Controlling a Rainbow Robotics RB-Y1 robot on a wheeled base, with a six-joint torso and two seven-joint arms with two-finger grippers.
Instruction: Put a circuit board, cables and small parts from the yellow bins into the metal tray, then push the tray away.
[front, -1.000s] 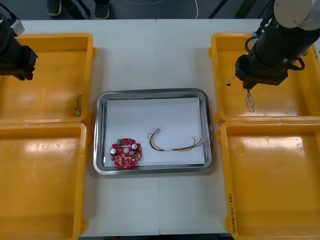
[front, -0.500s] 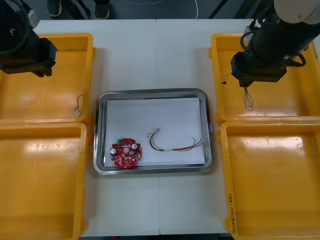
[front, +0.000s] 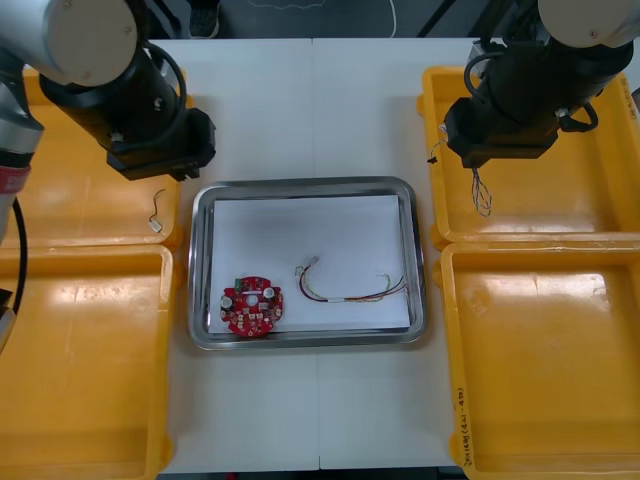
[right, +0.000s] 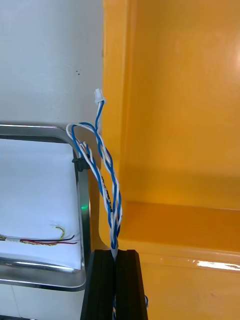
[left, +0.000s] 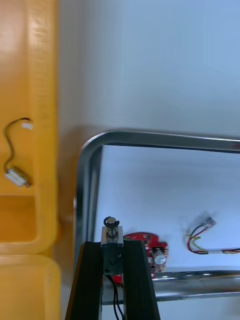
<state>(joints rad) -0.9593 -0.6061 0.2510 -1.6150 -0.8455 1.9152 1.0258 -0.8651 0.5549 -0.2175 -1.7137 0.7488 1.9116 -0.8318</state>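
Observation:
My left gripper (left: 112, 246) is shut on a small metal part (left: 111, 229) with a black wire, held above the far left corner of the metal tray (left: 86, 165). My right gripper (right: 116, 256) is shut on a twisted blue and white cable (right: 104, 172), which hangs (front: 480, 195) over the inner wall of the far right yellow bin (front: 560, 200). Inside the tray (front: 200, 262), on its white lining, lie a round red circuit board (front: 253, 308) and a red and yellow cable (front: 352, 291).
Another small metal part (front: 157, 217) with a thin wire lies in the far left yellow bin (front: 70, 205), close to its inner wall. The two near bins (front: 80, 360) (front: 545, 350) look bare. Open table lies beyond the tray.
My left arm has swung right from over the far left bin to the tray's far left corner. My right arm has shifted left with the cable, toward the bin's inner wall.

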